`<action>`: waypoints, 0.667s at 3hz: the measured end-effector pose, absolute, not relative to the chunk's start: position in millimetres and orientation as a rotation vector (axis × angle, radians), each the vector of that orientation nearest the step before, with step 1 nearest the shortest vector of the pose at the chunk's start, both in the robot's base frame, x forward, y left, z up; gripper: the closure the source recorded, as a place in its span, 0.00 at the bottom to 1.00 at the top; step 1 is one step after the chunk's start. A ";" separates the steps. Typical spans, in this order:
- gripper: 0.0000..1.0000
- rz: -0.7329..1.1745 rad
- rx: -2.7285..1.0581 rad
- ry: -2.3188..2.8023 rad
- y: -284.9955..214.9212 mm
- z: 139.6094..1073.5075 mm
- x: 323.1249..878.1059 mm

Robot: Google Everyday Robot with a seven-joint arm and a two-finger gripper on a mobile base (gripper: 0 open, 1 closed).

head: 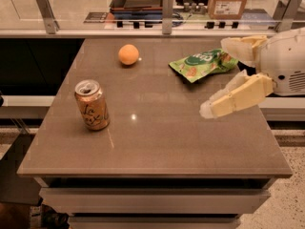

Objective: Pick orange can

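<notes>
I'm looking at a brown, glossy table that carries 3 things. The orange can stands upright near the left edge, its silver top facing up. A round orange fruit sits toward the far edge, well apart from the can. A green snack bag lies flat at the far right. The gripper hangs over the table's right side, just beside the bag, with its 2 fingers spread wide.

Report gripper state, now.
Gripper: open, empty, over the right side of the brown table, apart from the upright metallic orange-gold drink can.
</notes>
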State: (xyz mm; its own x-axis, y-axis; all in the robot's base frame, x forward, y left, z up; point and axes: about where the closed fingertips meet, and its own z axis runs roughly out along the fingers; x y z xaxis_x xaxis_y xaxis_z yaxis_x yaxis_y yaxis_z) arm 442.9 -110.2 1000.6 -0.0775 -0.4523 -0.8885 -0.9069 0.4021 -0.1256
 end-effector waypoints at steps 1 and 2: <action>0.00 0.609 -1.249 1.645 -76.7 992.1 436.7; 0.00 0.663 -1.254 1.642 -53.6 969.7 446.2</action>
State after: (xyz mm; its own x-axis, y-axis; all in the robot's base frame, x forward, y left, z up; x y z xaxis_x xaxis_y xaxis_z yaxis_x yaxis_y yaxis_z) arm 446.2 -53.6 969.7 -0.0419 -0.4319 -0.9010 -0.9364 0.3314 -0.1153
